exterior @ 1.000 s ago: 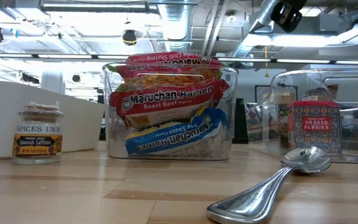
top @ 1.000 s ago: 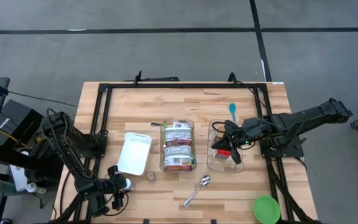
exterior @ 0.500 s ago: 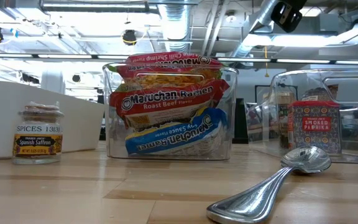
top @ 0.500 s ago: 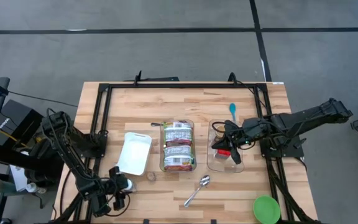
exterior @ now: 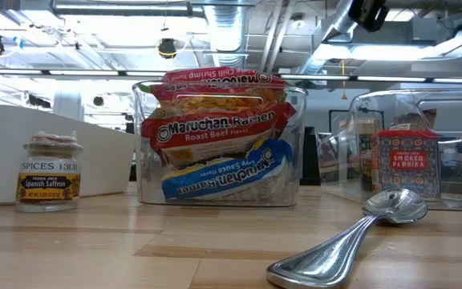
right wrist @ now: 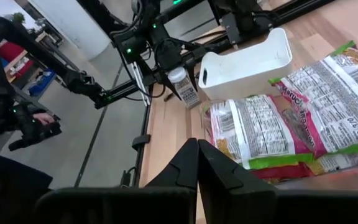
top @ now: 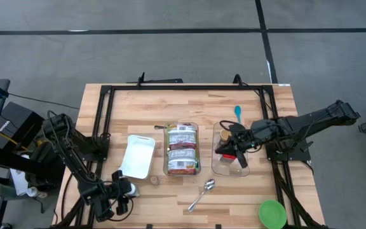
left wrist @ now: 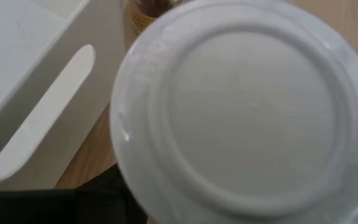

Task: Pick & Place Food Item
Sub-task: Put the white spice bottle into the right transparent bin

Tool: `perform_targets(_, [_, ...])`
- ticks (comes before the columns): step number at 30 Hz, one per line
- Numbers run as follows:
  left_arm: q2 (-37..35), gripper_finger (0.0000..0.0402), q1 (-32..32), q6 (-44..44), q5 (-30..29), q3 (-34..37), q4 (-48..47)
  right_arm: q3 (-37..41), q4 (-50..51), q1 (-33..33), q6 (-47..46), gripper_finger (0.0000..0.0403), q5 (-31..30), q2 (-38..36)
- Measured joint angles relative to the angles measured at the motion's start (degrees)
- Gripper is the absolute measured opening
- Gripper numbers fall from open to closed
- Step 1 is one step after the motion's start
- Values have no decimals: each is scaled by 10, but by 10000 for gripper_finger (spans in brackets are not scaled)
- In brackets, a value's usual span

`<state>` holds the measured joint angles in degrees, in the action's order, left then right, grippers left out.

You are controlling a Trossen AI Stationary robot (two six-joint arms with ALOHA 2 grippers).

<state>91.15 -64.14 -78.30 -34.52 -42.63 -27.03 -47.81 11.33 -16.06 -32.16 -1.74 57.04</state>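
Note:
My left gripper (top: 118,196) is at the table's near left corner, closed around a white-capped bottle (top: 127,187); the cap (left wrist: 241,118) fills the left wrist view. My right gripper (top: 230,150) is shut and empty above the right clear bin (top: 241,169), which holds a red paprika tin (exterior: 407,164) and a brown-lidded jar (top: 224,135). A small saffron jar (exterior: 49,172) stands on its base on the table beside a white tray (top: 137,156). A clear bin (top: 182,149) at the middle holds ramen packets (exterior: 215,132). My left gripper has the white-capped bottle between its two fingers, on the labelled body below the cap (right wrist: 184,92). The bottle stands upright in the hold. Whether its bottom rests on the table cannot be told.
A metal spoon (top: 202,194) lies near the front edge, a blue spoon (top: 237,113) behind the right bin, and a green round lid (top: 272,213) at the near right corner. A black frame (top: 183,87) runs around the table's far and side edges.
My right gripper has risen a little and drawn slightly toward the table's right edge, uncovering the brown-lidded jar in the right bin. My left gripper has stayed with the bottle at the near left corner.

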Motion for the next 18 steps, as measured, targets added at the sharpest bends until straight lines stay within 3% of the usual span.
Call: perform_targets(18, [-8,201,0,-2,-5,2,30,0,-11,2,-110,0,0,0])
